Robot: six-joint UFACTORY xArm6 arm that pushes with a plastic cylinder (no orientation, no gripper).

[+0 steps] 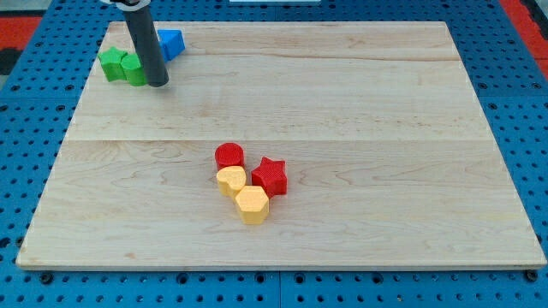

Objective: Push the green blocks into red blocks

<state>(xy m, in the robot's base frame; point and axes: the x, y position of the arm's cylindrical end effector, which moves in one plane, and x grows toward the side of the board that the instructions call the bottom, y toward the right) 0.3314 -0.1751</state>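
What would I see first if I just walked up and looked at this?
Probably the dark rod at the view's top left, my tip right beside two green blocks, a blue block behind. Then the bright bunch mid-board: a red cylinder and red star beside two yellow blocks.

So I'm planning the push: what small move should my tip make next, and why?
Probably shift my tip round to the view's top-left of the green blocks. It now sits at their right edge, between them and the red blocks lower right, so pushing from here would drive them away.
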